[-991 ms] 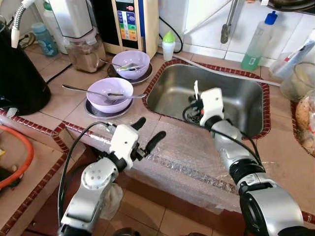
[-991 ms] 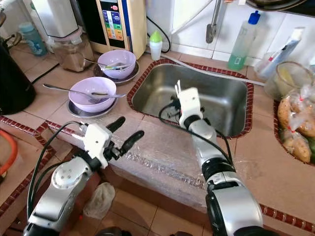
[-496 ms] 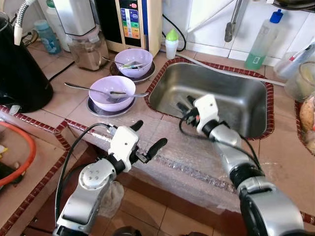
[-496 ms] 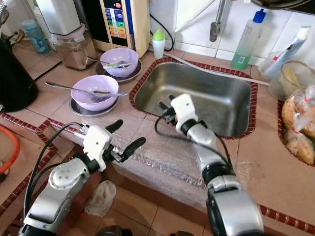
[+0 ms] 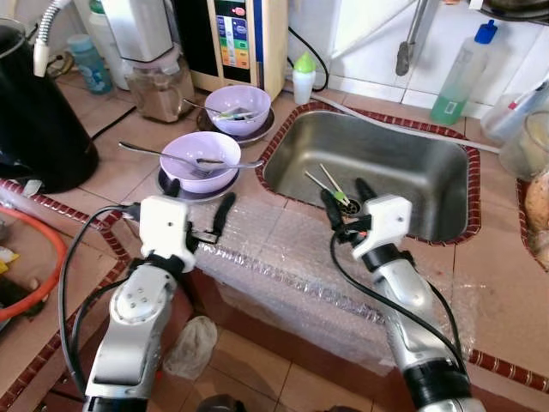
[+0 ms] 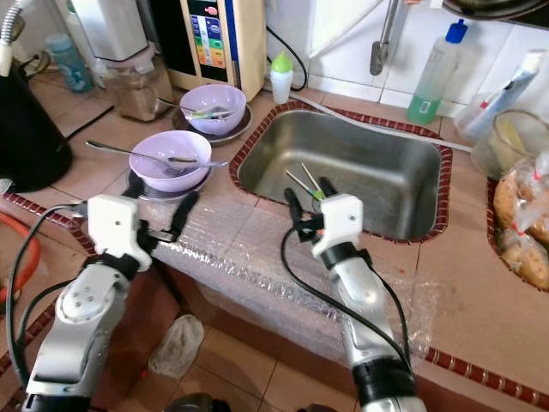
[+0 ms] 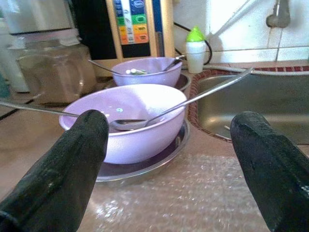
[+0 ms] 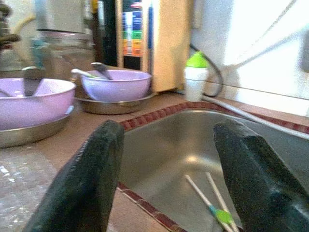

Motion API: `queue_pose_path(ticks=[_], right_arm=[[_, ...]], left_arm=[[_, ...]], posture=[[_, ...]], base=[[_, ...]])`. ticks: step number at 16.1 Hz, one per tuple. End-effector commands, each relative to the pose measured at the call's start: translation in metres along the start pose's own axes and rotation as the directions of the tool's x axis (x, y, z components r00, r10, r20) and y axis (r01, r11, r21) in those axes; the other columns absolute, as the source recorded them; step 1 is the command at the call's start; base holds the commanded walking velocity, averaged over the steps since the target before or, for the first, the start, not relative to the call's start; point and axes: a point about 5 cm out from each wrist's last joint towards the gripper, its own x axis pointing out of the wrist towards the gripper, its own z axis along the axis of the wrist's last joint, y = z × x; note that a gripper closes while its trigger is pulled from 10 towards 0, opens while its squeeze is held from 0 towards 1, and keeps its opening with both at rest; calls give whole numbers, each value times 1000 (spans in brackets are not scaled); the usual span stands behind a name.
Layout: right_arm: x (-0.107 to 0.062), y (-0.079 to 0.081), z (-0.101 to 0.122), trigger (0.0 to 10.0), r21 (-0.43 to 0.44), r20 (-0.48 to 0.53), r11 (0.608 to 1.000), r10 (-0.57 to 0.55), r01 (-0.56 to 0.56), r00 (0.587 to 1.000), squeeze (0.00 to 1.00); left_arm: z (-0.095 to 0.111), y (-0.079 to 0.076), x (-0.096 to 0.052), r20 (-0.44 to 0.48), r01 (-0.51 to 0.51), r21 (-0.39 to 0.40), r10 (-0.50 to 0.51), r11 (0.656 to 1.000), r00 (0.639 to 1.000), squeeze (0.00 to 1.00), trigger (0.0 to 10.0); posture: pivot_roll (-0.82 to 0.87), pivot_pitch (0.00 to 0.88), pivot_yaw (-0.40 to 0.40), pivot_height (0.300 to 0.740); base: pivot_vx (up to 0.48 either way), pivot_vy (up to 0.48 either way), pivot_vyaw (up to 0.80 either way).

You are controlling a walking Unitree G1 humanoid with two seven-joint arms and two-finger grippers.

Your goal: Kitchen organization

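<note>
Two pale chopsticks (image 5: 330,183) with a green band lie on the floor of the steel sink (image 5: 429,163). My right gripper (image 5: 346,197) hovers open over the sink's near rim, just short of them; its fingers (image 8: 96,174) hold nothing. A purple bowl (image 5: 202,161) on a metal plate holds a spoon and a fork. A second purple bowl (image 5: 236,110) with utensils stands behind it. My left gripper (image 5: 199,199) is open at the counter's front, pointing at the near bowl (image 7: 126,121), a short gap away.
Bubble wrap (image 5: 283,257) covers the counter's front edge. A black kettle (image 5: 34,112), a blender (image 5: 154,77), a water purifier (image 5: 244,43) and a small green-capped bottle (image 5: 302,77) stand at the back. A green soap bottle (image 5: 455,73) and the faucet (image 5: 410,39) are behind the sink; food bags (image 6: 523,223) lie right.
My right gripper has let go of the chopsticks, which now lie in the sink, and has drawn back to the near rim. My left gripper has swung toward the near bowl.
</note>
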Motion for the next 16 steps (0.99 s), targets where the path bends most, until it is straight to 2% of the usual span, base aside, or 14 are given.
queue_pose_path(ticks=[1,3,6,10,12,13,14,15,16], right_arm=[[-5,-2,7,10000,-11,11,998,-55,55,998,1000],[-11,-3,6,10000,-6,-48,996,-94,94,994,1000],[-11,-5,11,10000,-24,-58,995,-102,101,993,1000],[-12,-6,13,10000,-19,-76,992,-127,126,989,1000],[-10,-5,15,10000,-25,-68,992,-125,123,990,1000],[-9,-5,15,10000,-27,-69,992,-125,123,990,871],[-8,-5,15,10000,-32,-68,992,-127,125,990,220],[-7,-5,16,10000,-34,-65,991,-128,126,990,0],[-7,-5,16,10000,-37,-63,991,-130,128,989,0]], left_arm=[[2,1,-3,4,-8,-7,8,1000,1000,0,10000],[4,-3,-2,14,8,-8,-8,1000,1000,0,10000],[11,-3,3,30,12,-12,-11,1000,999,0,10000],[7,-3,-4,0,11,-24,-11,1000,1000,0,10000],[9,-7,-4,2,16,-21,-16,1000,1000,0,10000],[10,-7,-4,5,14,-22,-14,1000,1000,0,10000],[12,-6,-3,10,12,-22,-12,1000,1000,0,10000],[13,-6,-3,13,13,-21,-12,1000,1000,0,10000],[14,-7,-2,18,15,-20,-15,1000,1000,0,10000]], posture=[[-11,4,32,740],[-27,1,36,740],[-37,3,44,740],[-33,9,48,740],[-24,2,42,740],[-24,2,42,740],[-23,0,42,740],[-22,0,41,740],[-22,0,41,740]], base=[[0,0,0],[0,0,-200],[0,0,-800],[0,132,-720],[0,251,0],[0,251,0],[0,311,0],[0,360,0],[0,360,0]])
